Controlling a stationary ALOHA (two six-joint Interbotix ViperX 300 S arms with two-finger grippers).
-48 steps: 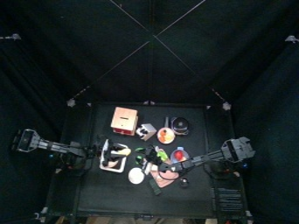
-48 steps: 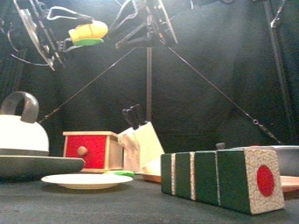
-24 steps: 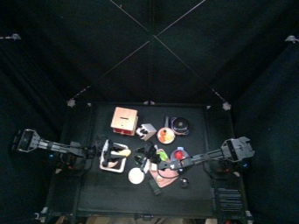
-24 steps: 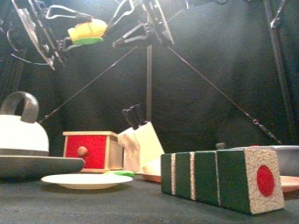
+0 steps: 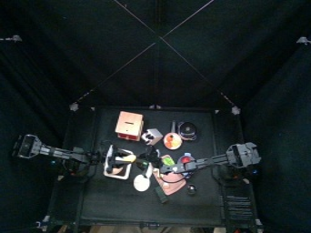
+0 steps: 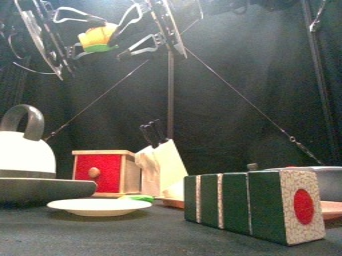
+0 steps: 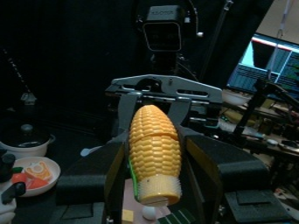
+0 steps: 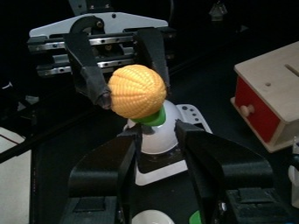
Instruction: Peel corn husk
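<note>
My left gripper [image 7: 149,175] grasps the cob [image 7: 156,153] between its two jaws, one jaw on each side of the cob's lower half. The cob's long axis runs straight out along the gripper, away from my wrist. Its tapered yellow tip points toward my right gripper [image 7: 155,96], which faces it head-on. A thin strip of green husk [image 7: 133,182] shows at the cob's base, on one side, next to a jaw.

In the right wrist view, the cob [image 8: 139,88] appears end-on, just beyond my right gripper's [image 8: 158,162] jaws. Its round tip faces this gripper. A green edge of husk [image 8: 152,115] shows beneath it. My right gripper stands open, with both jaws spread apart and nothing between them. I cannot tell whether it touches the cob.

In the front view, the cob [image 6: 96,38] hangs high above the tabletop [image 6: 147,235], between the two grippers, lying roughly level.
</note>
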